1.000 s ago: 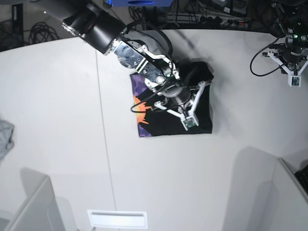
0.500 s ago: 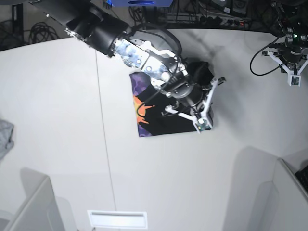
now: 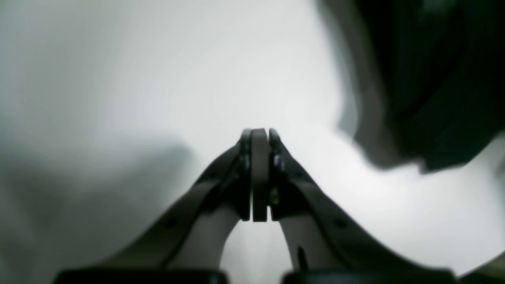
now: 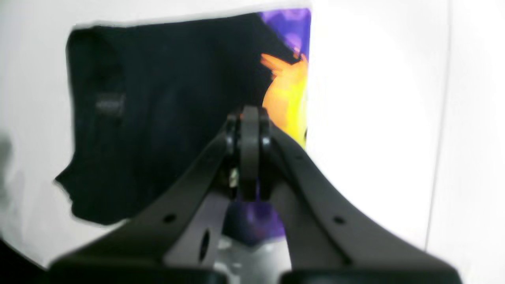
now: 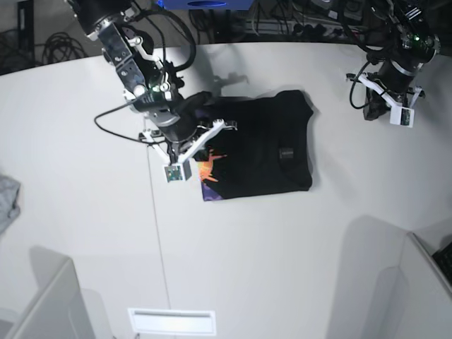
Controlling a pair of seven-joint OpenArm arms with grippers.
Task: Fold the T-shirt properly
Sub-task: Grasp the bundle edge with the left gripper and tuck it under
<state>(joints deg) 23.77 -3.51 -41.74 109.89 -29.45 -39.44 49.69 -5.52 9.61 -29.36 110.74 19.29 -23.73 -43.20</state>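
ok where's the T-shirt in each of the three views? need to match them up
Base: T-shirt lies folded at table centre, print strip at its left edge.
Right wrist: fills the upper left to centre, behind the shut right gripper.
Left wrist: only a blurred dark mass at upper right; cannot tell if it is the shirt.
Shared landmark: the orange-yellow print, seen in base and right wrist.

Both pincers, left (image 3: 259, 136) and right (image 4: 249, 114), are closed empty.

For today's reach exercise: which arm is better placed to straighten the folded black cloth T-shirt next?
Probably the right. The right gripper, shut and empty, hangs over the printed edge of the black cloth T-shirt. The left gripper, also shut, is off near the white table's far corner.
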